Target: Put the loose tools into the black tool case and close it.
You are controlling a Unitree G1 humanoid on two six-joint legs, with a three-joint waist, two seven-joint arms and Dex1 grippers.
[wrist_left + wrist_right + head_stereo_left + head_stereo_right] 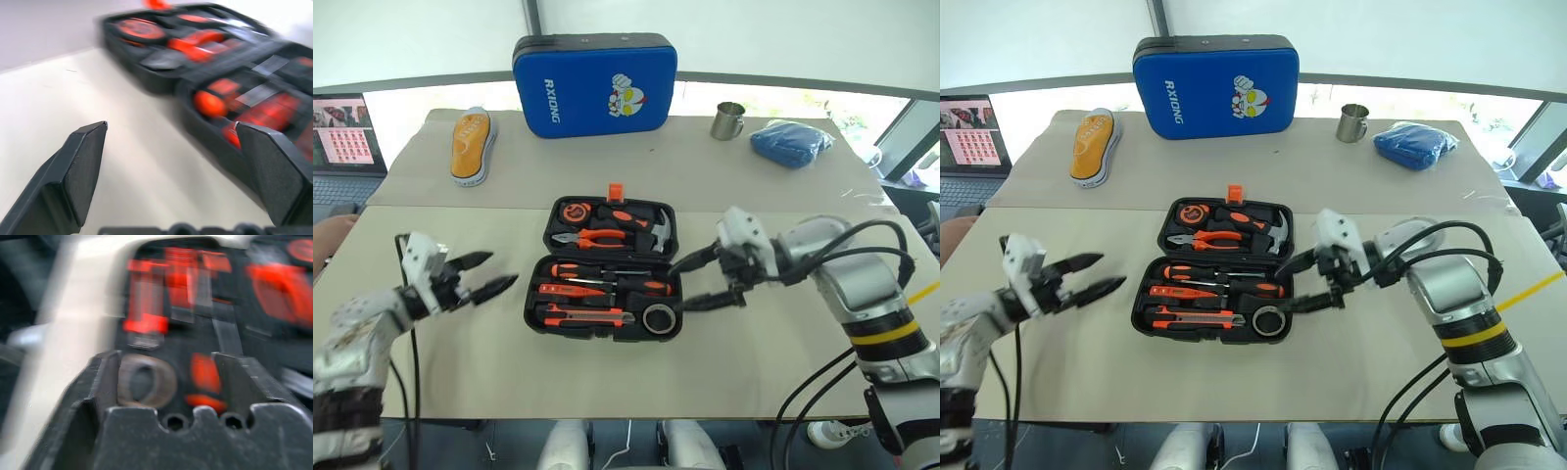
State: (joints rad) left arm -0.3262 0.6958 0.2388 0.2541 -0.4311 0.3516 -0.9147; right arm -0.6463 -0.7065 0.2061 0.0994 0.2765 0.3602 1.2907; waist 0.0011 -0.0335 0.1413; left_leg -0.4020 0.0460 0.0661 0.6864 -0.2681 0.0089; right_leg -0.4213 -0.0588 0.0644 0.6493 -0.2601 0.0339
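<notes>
The black tool case [607,269] is lying wide open in the middle of the surface [705,186], lid half on the far side with the orange latch [615,192] poking up. The near half has the screwdrivers [607,271], the utility knife [582,315] and the tape roll [657,318] sitting in their slots; the lid half holds the pliers [597,236] and the hammer [658,231]. The left gripper [481,274] hovers just left of the case, fingers spread, nothing in it. The right gripper [705,279] is at the case's right edge, right by the tape roll, also spread and empty. Further back there's a blue cartoon case [594,84] standing up, a metal cup [727,120], a blue cloth [790,142] and an orange-soled shoe [472,145].
</notes>
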